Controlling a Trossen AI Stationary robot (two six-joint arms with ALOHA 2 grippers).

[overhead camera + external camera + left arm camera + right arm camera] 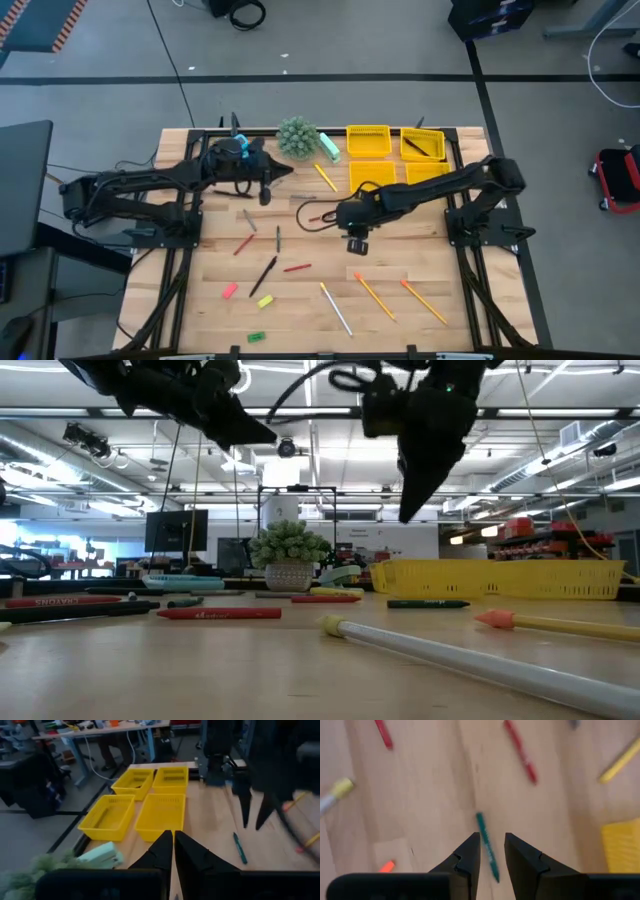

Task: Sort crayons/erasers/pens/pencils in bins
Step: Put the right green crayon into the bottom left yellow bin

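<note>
My right gripper (357,244) (492,851) hangs open over the middle of the table, pointing steeply down. Its fingers stand either side of a thin green stick (486,845) (428,603) lying on the wood, well above it. My left gripper (266,190) (173,840) is shut and holds nothing, raised near the table's far left, pointing toward the four yellow bins (368,141) (161,812). Red crayons (243,243), dark pens (265,272), pencils (375,295) and small erasers (230,291) lie flat on the table.
A potted green plant (297,135) and a pale green object (330,148) stand at the far edge beside the bins. One far bin (422,146) holds a dark stick. A yellow pencil (325,178) lies between the two grippers. A whitish pencil (336,308) lies near the front.
</note>
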